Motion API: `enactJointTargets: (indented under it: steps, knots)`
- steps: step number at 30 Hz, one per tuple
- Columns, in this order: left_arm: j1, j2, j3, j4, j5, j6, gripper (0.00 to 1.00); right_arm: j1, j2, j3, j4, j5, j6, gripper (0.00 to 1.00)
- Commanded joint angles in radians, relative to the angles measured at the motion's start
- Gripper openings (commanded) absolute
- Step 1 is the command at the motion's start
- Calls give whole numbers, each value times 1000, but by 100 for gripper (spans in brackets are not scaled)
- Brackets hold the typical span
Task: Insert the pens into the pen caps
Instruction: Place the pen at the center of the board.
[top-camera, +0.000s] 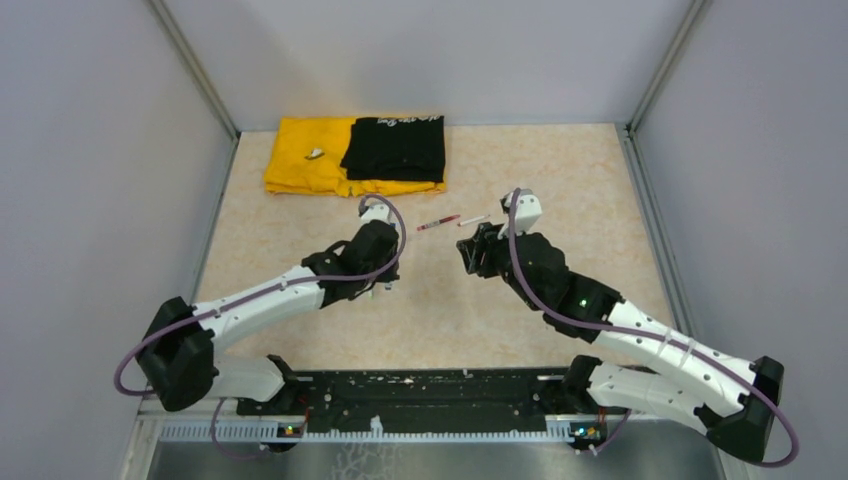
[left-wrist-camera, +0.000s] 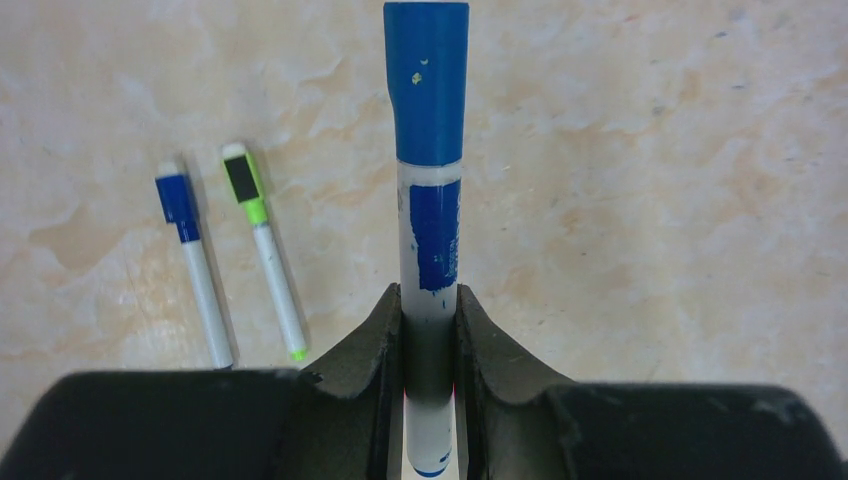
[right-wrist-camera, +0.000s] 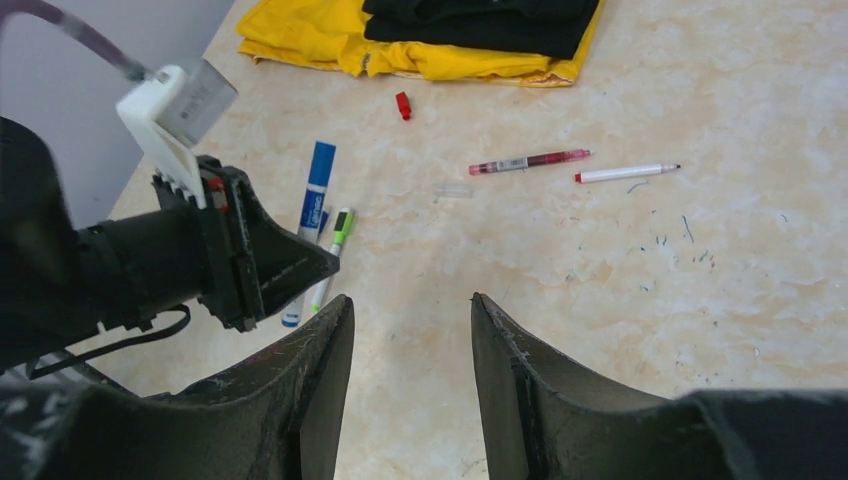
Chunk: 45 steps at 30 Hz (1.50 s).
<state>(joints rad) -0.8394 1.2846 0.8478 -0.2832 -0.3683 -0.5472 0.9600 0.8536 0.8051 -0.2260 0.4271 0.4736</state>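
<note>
Toward the middle of the worktop (top-camera: 260, 230), well in from its side edges, the left gripper (left-wrist-camera: 430, 305) is clamped on the white barrel of a blue-capped marker (left-wrist-camera: 427, 110), with a small blue pen (left-wrist-camera: 195, 270) and a green pen (left-wrist-camera: 265, 260) lying just beside it. The right gripper (right-wrist-camera: 412, 315) stands partly open and empty over bare surface. Beyond it lie a maroon pen (right-wrist-camera: 530, 161), a red-tipped white pen (right-wrist-camera: 625, 173) and a loose red cap (right-wrist-camera: 403, 105), short of the yellow cloth (right-wrist-camera: 300, 45) and black cloth (right-wrist-camera: 480, 25) at the far edge.
</note>
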Motion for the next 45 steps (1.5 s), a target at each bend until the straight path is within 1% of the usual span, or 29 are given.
enactJointTargets:
  steps: [1,5,12,16,23,34,41,45]
  knots:
    - [1,56,-30,-54,-78,-167,0,8,-22,14,-14,51,31,46]
    - [3,93,-54,-43,-105,-199,0,7,-44,-2,-15,52,46,46]
    - [3,213,-11,-69,-96,-197,0,5,-32,-8,-10,38,47,46]
    - [2,254,5,-90,-104,-208,0,5,-20,-4,-16,30,46,46]
    - [3,269,19,-99,-126,-199,0,2,-17,-7,-14,21,46,46]
    - [5,268,18,-91,-157,-183,11,0,-1,-3,-15,10,45,46]
    - [5,283,6,-75,-148,-177,14,1,4,-1,-18,6,44,46]
    - [5,296,1,-73,-140,-179,15,-1,8,0,-17,1,44,46]
